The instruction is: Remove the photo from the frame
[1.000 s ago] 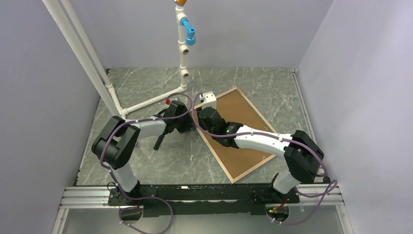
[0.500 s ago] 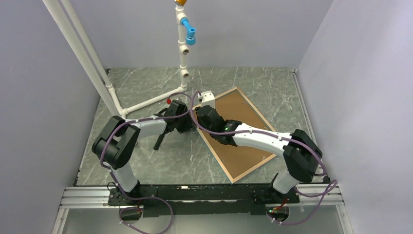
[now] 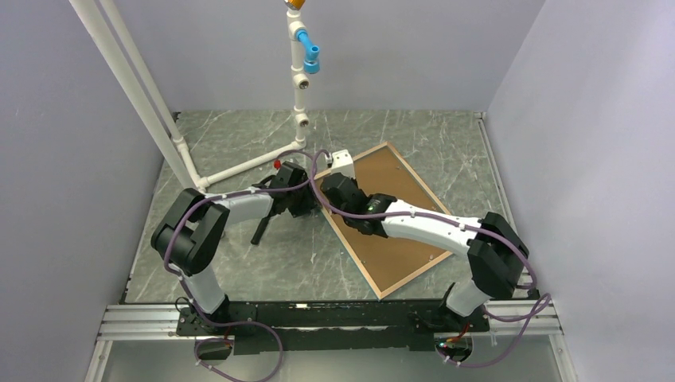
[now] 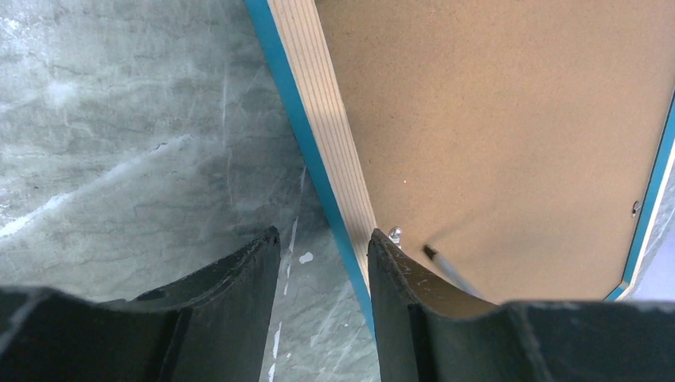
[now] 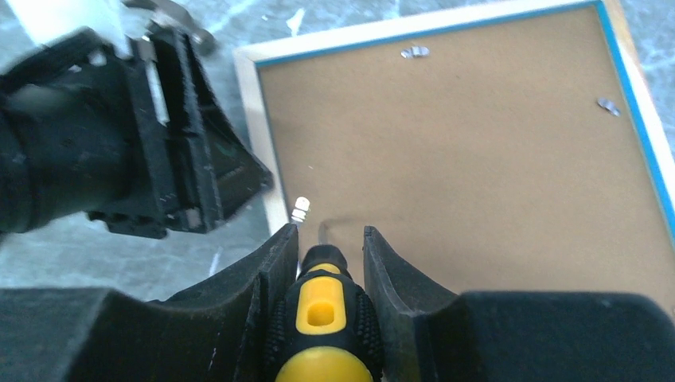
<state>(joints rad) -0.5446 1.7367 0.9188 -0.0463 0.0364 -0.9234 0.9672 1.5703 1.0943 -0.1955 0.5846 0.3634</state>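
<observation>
Top external view: on the bench (image 3: 263, 263), right of centre, the frame (image 3: 396, 263) lies back-up, its long axis running far-left to near-right. Only the left wrist view shows the frame's turquoise edge between the left gripper (image 4: 322, 235) jaws, which are part-open and grip nothing. Only the right wrist view shows the right gripper (image 5: 329, 235) jaws clamped on a yellow-black screwdriver (image 5: 321, 306), just beside a metal tab (image 5: 301, 210).

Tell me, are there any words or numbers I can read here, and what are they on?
None: no words, numbers or signs can be read.
The frame shows only its blank brown back, and the yellow-and-black screwdriver has no print on it.
</observation>
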